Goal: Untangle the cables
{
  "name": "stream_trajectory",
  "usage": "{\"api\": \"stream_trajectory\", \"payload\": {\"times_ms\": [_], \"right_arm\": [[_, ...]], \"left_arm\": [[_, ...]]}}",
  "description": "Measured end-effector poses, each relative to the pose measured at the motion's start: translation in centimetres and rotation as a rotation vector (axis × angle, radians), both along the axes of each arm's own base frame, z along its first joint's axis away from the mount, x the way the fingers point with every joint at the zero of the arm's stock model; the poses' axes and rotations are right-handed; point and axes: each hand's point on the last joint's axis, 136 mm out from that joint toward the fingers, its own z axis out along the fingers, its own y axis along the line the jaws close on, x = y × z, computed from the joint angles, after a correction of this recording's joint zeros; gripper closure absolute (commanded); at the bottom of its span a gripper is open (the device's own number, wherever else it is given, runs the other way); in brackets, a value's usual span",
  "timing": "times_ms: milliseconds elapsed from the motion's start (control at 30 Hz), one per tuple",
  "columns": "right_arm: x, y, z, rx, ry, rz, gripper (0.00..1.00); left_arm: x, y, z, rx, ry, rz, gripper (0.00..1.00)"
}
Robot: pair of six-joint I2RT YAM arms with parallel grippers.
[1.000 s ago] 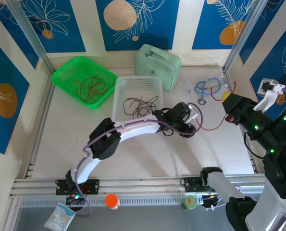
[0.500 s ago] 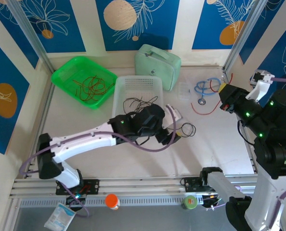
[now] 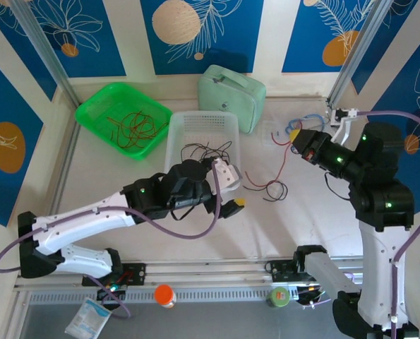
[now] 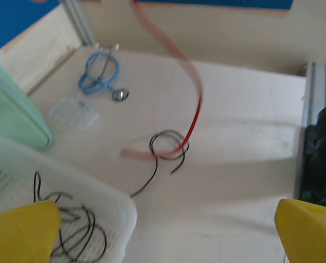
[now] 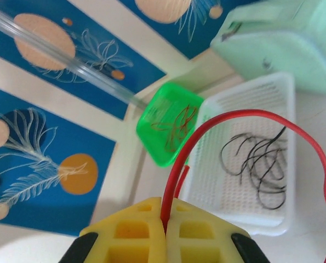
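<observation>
Since half a second ago, your left arm has drawn back from the loose tangle. The left gripper (image 3: 232, 189) now sits just off the near right corner of the white perforated plastic basket (image 3: 202, 115). Its jaws have spread wide and hold nothing. Your right arm has swung inward, and the red wire has come along with it.

Count:
- Two containers: the white basket and a bright green plastic tray (image 3: 90, 109).
- Loose on the pale table (image 3: 322, 212): one thin black wire (image 4: 151, 145). In the right gripper: one thin red wire.
- In the basket: several curled black strands (image 5: 256, 159), too overlapped to number.
- In the green tray: a heap of red and dark strands (image 3: 133, 127), also uncountable.
- One mint-green zipped case (image 3: 232, 92), one light-blue coiled stethoscope (image 4: 101, 70) and one small clear packet (image 4: 75, 112).

Pose: your left arm lies low and stretched out from the near left. Your right arm stands tall on the right, with its forearm reaching left and the right gripper (image 3: 295, 134) raised above the table.

Views:
- The right wrist view shows the yellow pads pressed together on the red wire near its end.
- The left wrist view shows the wire's lower end crossing the black loop on the table.
- The top view gives both arms' poses.
</observation>
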Motion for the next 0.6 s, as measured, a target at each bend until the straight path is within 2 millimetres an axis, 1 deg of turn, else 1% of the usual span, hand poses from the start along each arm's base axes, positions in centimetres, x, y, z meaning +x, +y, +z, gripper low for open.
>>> {"api": "stream_trajectory", "payload": {"times_ms": [100,167,367,433,567,600], "right_arm": [[-0.5,1.3,-0.6,0.064,0.029,0.054,1.00],[-1.1,2.0,-0.6,0.094,0.032,0.084,1.00],[-3.3,4.0,0.1,0.164,0.017,0.185,1.00],[-3.5,4.6,0.1,0.179,0.019,0.213,1.00],[-3.4,5.6,-0.1,0.206,0.034,0.252,1.00],[-3.4,5.8,-0.1,0.214,0.035,0.262,1.00]], "left_arm": [[0.3,-1.3,1.0,-0.058,-0.027,-0.023,0.00],[0.8,-2.1,1.2,-0.070,-0.037,-0.025,0.00],[3.6,-5.0,0.8,-0.095,-0.042,-0.002,0.00],[4.8,-5.7,0.8,-0.113,-0.035,0.010,0.00],[7.0,-6.2,0.9,-0.164,-0.010,0.029,0.00],[7.6,-6.3,0.9,-0.183,0.002,0.030,0.02]]}}
